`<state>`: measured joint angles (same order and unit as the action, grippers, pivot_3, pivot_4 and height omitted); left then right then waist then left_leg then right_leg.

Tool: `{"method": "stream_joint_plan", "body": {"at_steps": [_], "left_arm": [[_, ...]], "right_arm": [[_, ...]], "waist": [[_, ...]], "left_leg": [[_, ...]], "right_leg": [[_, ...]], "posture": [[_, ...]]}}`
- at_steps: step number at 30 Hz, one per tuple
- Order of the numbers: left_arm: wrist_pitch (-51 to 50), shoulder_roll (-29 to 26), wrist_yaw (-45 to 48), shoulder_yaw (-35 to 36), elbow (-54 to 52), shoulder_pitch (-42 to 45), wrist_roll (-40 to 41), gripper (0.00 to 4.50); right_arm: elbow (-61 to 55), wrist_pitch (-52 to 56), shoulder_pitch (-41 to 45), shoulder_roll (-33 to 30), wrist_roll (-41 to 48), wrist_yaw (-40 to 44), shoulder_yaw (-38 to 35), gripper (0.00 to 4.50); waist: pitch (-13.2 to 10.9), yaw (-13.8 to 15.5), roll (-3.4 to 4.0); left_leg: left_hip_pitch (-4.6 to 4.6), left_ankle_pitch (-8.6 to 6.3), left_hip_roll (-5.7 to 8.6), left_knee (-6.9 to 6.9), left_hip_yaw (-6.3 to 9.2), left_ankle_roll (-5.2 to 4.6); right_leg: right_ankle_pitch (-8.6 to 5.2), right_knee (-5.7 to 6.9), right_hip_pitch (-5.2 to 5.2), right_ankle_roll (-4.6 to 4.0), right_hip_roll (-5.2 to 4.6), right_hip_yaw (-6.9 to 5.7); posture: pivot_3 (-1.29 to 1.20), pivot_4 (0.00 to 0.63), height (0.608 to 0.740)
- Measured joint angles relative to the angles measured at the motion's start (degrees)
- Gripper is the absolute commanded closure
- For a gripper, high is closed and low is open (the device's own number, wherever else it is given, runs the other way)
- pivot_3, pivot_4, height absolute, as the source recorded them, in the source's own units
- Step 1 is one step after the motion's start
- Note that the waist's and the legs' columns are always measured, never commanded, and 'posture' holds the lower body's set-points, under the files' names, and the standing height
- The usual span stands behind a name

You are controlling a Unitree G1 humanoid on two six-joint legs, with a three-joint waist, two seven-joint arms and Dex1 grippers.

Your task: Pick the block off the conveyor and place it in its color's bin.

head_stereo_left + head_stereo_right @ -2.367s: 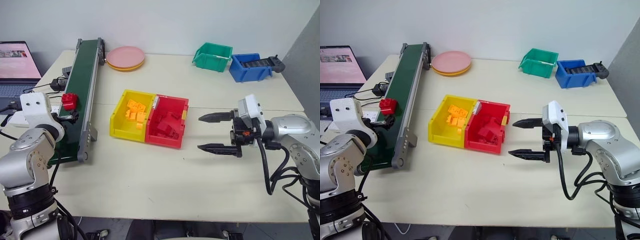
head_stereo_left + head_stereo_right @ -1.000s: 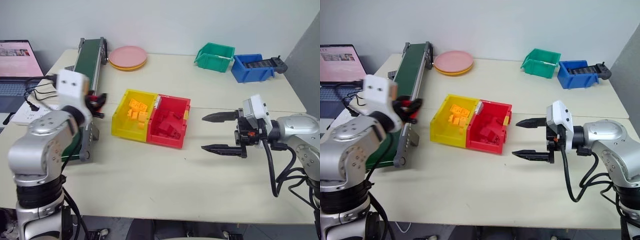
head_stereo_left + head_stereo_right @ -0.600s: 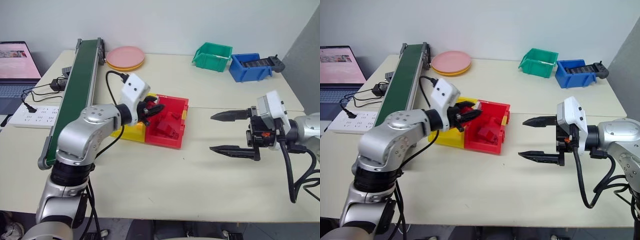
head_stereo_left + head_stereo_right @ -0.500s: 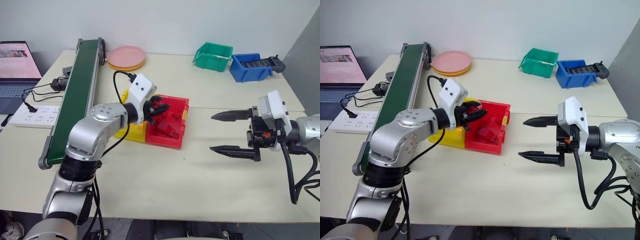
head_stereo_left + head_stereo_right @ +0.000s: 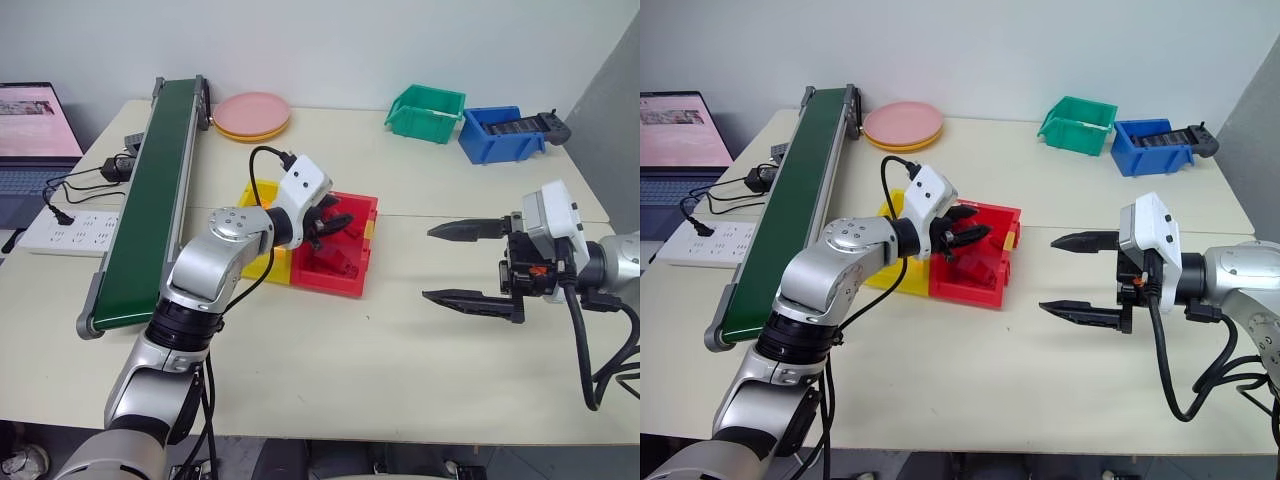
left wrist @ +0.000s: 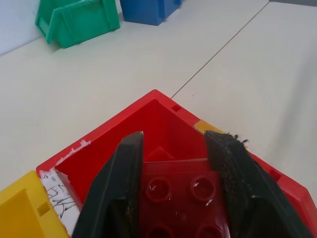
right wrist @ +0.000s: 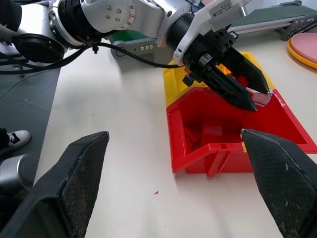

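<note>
The left pincer [image 5: 965, 232] reaches over the red bin [image 5: 985, 288], its two black fingers [image 6: 124, 183] set on either side of the red block [image 6: 184, 198], which sits between them above the bin's open top. The fingers look slightly parted, and whether they are pressing on the block or have let go of it cannot be told. Other red pieces lie in the bin below. The bin stands on the bench [image 5: 330, 350], touching the yellow bin [image 5: 262, 262] on its left, which holds small orange-yellow bricks. Well to the left, the conveyor [image 5: 150, 200] runs along the bench with nothing on its dark-green belt. The right pincer [image 5: 470, 264] hangs above the bench to the right of the red bin, well apart from it, jaws spread wide and holding nothing. At the far side sit a pink plate [image 5: 252, 115], a green bin [image 5: 425, 112] and a blue bin [image 5: 500, 135].
</note>
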<state>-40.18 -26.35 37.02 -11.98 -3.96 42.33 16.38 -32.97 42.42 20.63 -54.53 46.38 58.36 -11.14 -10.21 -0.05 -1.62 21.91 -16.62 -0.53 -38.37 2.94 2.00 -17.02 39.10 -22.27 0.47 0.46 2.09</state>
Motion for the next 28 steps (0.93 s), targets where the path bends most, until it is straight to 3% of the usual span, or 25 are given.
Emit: {"method": "stream_joint_plan", "body": {"at_steps": [9, 15, 19, 28], "left_arm": [[0.59, 0.13, 1.26, 0.12, -0.04, 0.0, -0.09, 0.02], [0.67, -1.93, 1.62, 0.68, -5.16, -0.92, -0.04, 0.02], [5.54, -3.97, 2.48, 5.94, -16.41, -9.72, 1.57, 0.02], [2.82, -7.72, 3.2, 14.9, -21.34, -20.11, 7.6, 0.02]], "right_arm": [[0.11, -0.54, 0.01, 0.0, -0.1, -0.21, 0.06, 0.0], [0.45, -0.78, 0.13, 0.0, -0.25, -0.21, 0.49, 0.0], [1.2, -1.88, 0.06, 0.01, -1.42, -0.2, 1.23, 0.0], [2.01, -4.56, -1.73, 0.88, -4.4, -0.34, 1.54, 0.0]], "waist": [[0.0, 0.0, 0.0], [0.0, -0.1, 0.0], [0.01, -0.14, 0.02], [0.01, 0.02, 0.02]], "left_leg": [[0.01, 0.0, 0.0, -0.03, 0.0, 0.0], [0.01, 0.0, -0.02, -0.03, -0.01, 0.0], [0.0, 0.0, -0.04, -0.03, -0.04, 0.01], [0.0, -0.01, -0.04, -0.14, 0.03, -0.02]], "right_leg": [[0.0, 0.0, 0.0, 0.0, 0.0, 0.0], [0.0, 0.0, -0.01, 0.0, 0.01, 0.02], [0.0, -0.01, -0.02, 0.0, 0.01, 0.05], [0.0, 0.0, 0.08, 0.01, 0.01, -0.04]], "posture": [[0.0, 0.15, 0.74], [0.0, 0.15, 0.74], [0.0, 0.15, 0.74], [0.0, 0.15, 0.74]]}}
